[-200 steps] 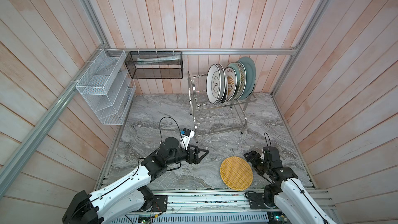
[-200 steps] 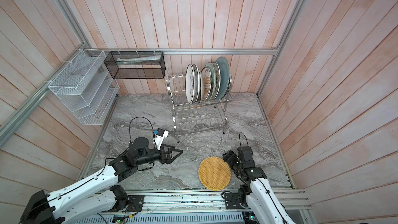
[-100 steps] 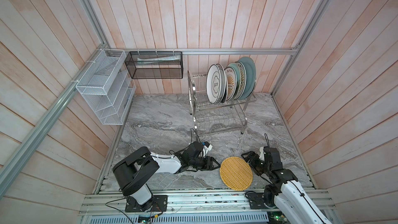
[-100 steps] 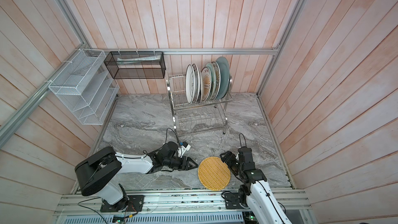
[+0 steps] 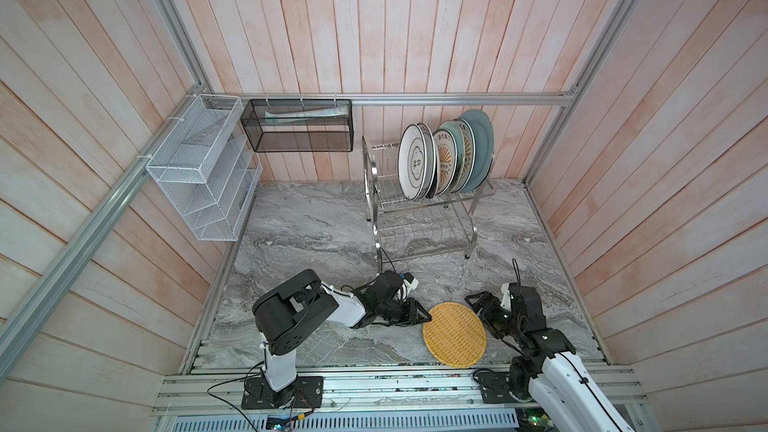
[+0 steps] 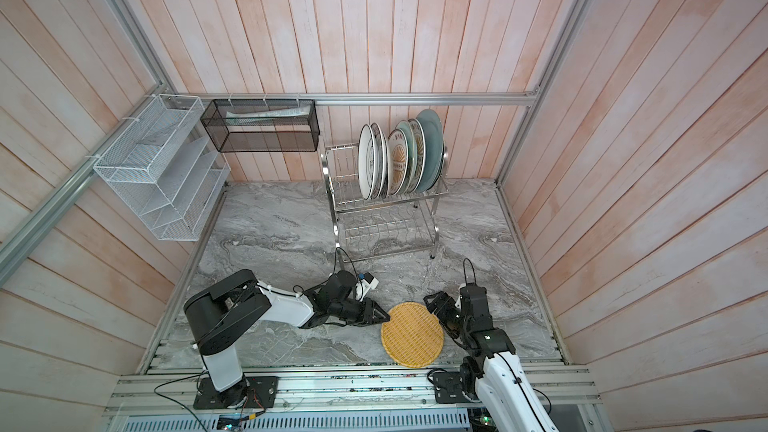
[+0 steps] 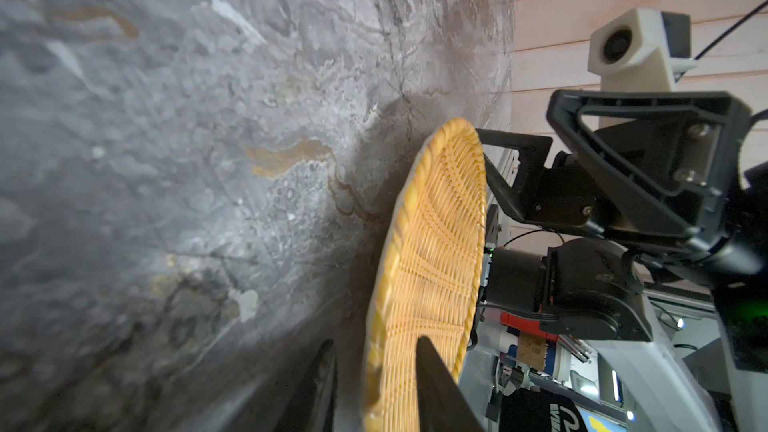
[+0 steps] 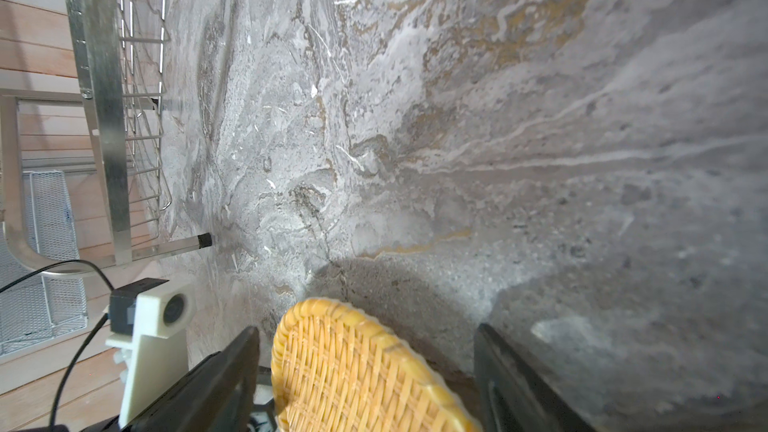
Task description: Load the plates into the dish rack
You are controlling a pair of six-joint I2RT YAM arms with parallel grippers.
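Note:
The yellow woven plate (image 5: pixel 454 334) (image 6: pixel 412 334) lies flat on the marble counter near the front. My left gripper (image 5: pixel 427 317) (image 7: pixel 378 388) lies low at its left rim. Its narrowed jaws straddle the edge, one finger (image 7: pixel 436 384) over the woven face and the other beside the rim with a dark gap. My right gripper (image 5: pixel 478 305) (image 8: pixel 370 371) stands wide open round the plate's far-right rim (image 8: pixel 345 351), touching nothing. The dish rack (image 5: pixel 424 218) (image 6: pixel 386 222) stands at the back. Several plates stand upright in its upper tier, from a white lettered one (image 5: pixel 415 162) to a grey-blue one (image 5: pixel 478 147).
A white mesh organiser (image 5: pixel 199 176) hangs on the left wall and a black mesh basket (image 5: pixel 299 126) on the back rail. The rack's lower tier (image 5: pixel 424 234) holds no plates. An aluminium rail (image 5: pixel 374 384) runs along the counter's front edge.
My left arm has folded down and swung right to the yellow plate's left rim, and its jaws have narrowed around the edge. My right gripper has hardly moved.

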